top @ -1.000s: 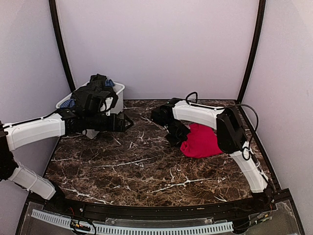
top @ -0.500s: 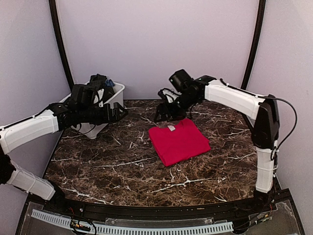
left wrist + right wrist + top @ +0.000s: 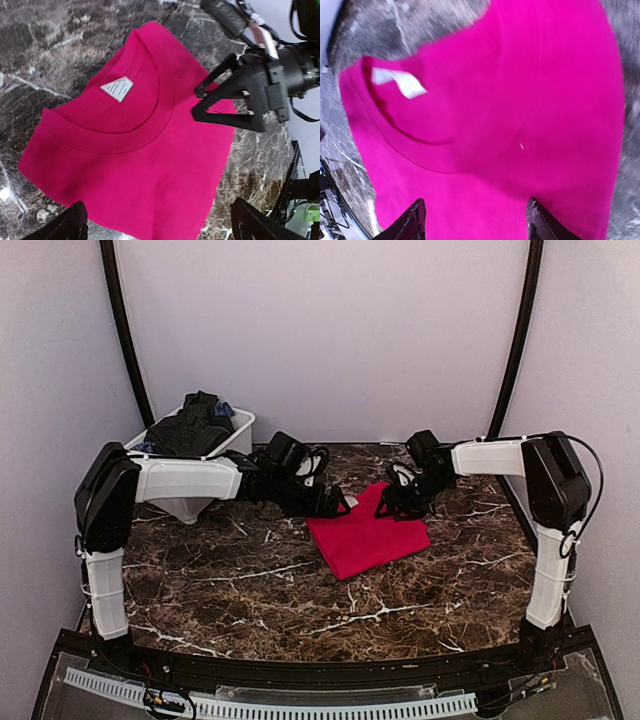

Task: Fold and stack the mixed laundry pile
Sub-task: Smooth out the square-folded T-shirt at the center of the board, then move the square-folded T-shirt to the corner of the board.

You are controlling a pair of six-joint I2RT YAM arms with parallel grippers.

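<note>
At the far left, a white rectangular plastic bin (image 3: 243, 421) holds a heap of dark garments (image 3: 195, 425) with a scrap of blue showing at its back. This is the rest of the laundry, not yet handled.

The left arm reaches from there across the dark brown marble-patterned tabletop (image 3: 250, 580). Its left pincer (image 3: 338, 506) is released, fingers spread wide, at the left far corner of a bright red cotton T-shirt (image 3: 368, 538). The shirt lies flat near the middle of the tabletop, folded into a rough rectangle with the collar and a white neck label (image 3: 117, 89) facing up.

Over the shirt's collar-side right edge, the right pincer (image 3: 195, 102) is also released, its fingers apart with nothing between them.

The step in hand appears to be the folding of this first garment. Next, each pincer would probably need to pinch its own corner of the collar edge and carry it over evenly, or leave the shirt as the base of the stack.

Neither view shows whether any finger touches the cloth. The right wrist view is blurred, the left fingers are cut off by the frame, and the number of folded layers and the bin's lower contents are hidden.
</note>
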